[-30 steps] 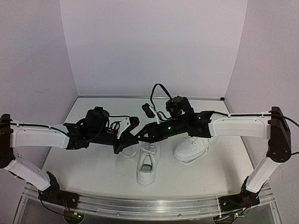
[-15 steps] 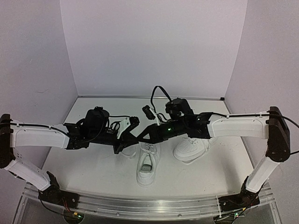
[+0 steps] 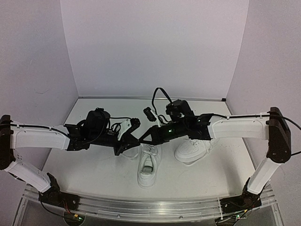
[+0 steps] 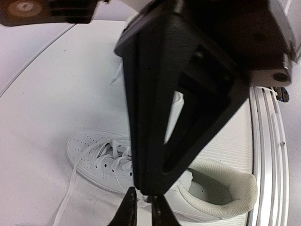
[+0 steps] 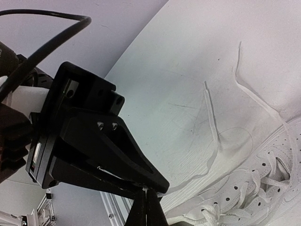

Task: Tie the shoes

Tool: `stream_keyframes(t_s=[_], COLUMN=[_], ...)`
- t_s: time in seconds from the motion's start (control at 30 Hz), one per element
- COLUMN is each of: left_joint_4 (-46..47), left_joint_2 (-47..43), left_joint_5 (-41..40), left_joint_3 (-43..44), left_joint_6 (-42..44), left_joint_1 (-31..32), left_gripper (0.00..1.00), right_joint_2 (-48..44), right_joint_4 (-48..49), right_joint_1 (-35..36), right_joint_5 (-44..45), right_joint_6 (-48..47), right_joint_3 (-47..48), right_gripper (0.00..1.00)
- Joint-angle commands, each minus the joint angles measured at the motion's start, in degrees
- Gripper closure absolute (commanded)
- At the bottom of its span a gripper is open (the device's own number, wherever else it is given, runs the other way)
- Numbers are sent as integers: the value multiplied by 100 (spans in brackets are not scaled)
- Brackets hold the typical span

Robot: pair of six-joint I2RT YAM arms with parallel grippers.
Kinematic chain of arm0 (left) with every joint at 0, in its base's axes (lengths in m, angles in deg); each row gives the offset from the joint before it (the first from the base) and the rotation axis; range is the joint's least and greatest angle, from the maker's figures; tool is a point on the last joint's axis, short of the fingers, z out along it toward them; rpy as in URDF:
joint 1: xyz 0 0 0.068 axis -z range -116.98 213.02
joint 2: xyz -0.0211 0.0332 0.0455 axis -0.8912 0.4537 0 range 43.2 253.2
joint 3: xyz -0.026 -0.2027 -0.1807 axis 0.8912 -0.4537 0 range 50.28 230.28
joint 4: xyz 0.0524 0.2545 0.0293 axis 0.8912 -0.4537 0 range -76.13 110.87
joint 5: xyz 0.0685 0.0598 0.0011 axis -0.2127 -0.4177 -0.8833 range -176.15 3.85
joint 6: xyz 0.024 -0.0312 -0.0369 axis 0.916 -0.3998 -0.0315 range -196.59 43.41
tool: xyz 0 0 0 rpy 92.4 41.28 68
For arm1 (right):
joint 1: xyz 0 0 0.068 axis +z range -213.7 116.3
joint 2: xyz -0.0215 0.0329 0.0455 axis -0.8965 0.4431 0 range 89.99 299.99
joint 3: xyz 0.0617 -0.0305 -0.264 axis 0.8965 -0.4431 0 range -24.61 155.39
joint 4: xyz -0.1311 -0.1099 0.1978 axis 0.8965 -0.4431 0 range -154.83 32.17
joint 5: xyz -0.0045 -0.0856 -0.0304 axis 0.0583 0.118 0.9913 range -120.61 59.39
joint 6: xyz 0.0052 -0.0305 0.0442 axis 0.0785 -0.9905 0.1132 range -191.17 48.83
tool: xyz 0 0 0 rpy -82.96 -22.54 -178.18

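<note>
— Where are the shoes sitting?
— Both are resting on the table. The near shoe is lying at the middle, by the front edge. The far shoe is sitting just beside it, to the right. Their laces are trailing loose across the white top.
— And the grippers?
— They're meeting tip to tip above the near shoe. The right gripper is clenching tight, though I can't tell whether it has a lace. The left gripper is holding its fingers barely parted.
</note>
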Motion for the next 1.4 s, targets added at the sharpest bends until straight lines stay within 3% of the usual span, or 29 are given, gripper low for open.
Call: stream_keyframes(t_s=[0.0, 0.17, 0.3, 0.6, 0.93, 1.37], left_joint_4=[-94, -276, -690, -2977, -4183, -4332], left_joint_2=[-159, -980, -882, 1703, 3511, 3992], left_joint_5=[-346, -967, -1315, -1116, -862, -923], left_joint_3=[258, -274, -146, 1932, 3675, 3845], left_joint_6=[-128, -541, -614, 709, 1785, 1908], left_joint_1=[-12, -518, -1047, -1299, -1522, -1575], left_gripper=[74, 45, 35, 38, 38, 53], right_joint_2=[-93, -263, -293, -519, -626, -582], right_joint_4=[36, -156, -157, -305, -311, -307], right_joint_1=[49, 43, 45, 34, 35, 33], right_joint_5=[131, 428, 552, 823, 791, 815], right_joint_6=[-77, -103, -77, 127, 211, 224], right_joint_3=[68, 43, -23, -177, -261, -262], right_gripper=[100, 100, 100, 100, 100, 100])
